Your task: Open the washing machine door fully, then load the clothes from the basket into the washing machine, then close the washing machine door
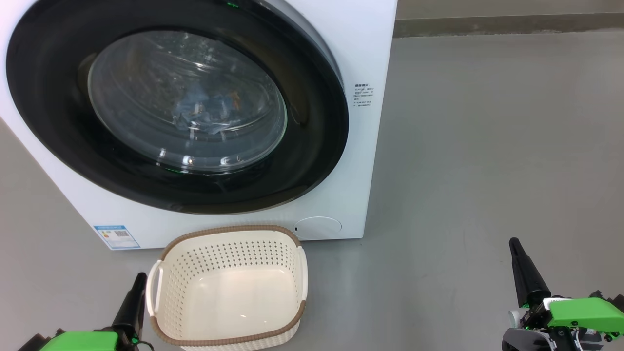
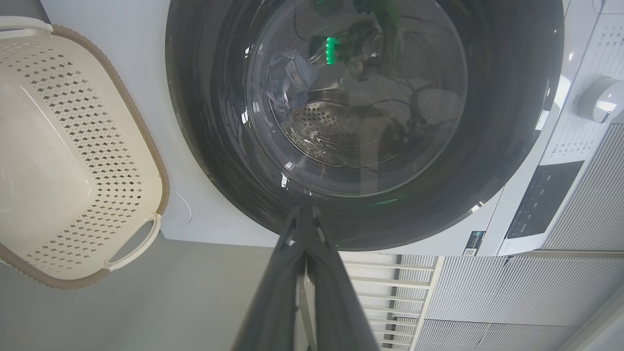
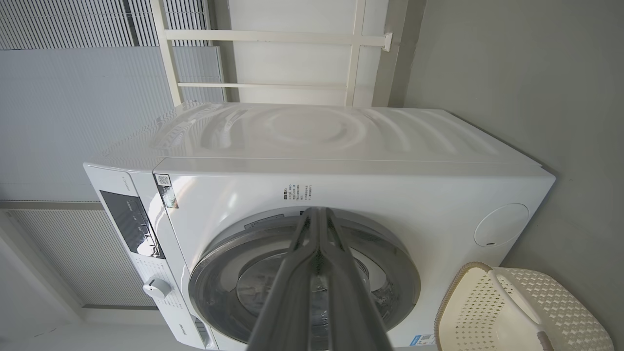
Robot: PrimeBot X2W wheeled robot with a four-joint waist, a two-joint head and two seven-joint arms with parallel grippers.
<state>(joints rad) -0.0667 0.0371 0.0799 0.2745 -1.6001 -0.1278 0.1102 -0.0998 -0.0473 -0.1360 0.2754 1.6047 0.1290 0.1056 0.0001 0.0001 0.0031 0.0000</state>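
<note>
Found door (image 1: 312, 122) shut at upper left of head view, with clothes (image 1: 207, 109) behind its glass and basket (image 1: 229, 233) bare at lower centre. Noted left gripper (image 1: 139, 282) at lower left and right gripper (image 1: 516, 251) at lower right, both clenched on nothing, apart from washer (image 1: 360, 58). Judged closing step finished; advise only checking latch with a rim press.

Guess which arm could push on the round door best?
Left, probably. The left gripper sits in front of the washing machine door, beside the basket. The right gripper is off to the side, over the floor.
</note>
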